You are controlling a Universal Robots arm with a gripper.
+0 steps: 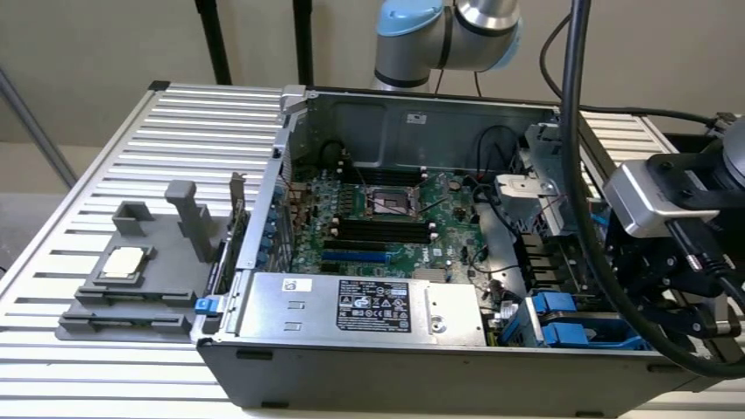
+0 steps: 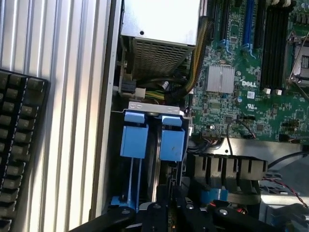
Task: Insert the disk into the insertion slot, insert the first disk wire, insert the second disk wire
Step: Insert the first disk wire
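Looking at the exterior view, an open computer case point(image 1: 385, 262) lies on a ribbed metal tabletop point(image 1: 117, 175), with the motherboard point(image 1: 385, 218) exposed and the silver power supply point(image 1: 361, 305) along its near side. The gripper point(image 1: 669, 288) hangs at the exterior view's right, above the insertion slot point(image 1: 570, 327) with its blue clips in the case's near corner.

In the wrist view, the disk point(image 2: 157, 154) stands edge-on between two blue carrier tabs point(image 2: 134, 140) inside the insertion slot point(image 2: 188, 169). The black fingers point(image 2: 164, 203) sit around its end; whether they clamp it I cannot tell. A keyboard point(image 2: 19, 145) lies beside the case.
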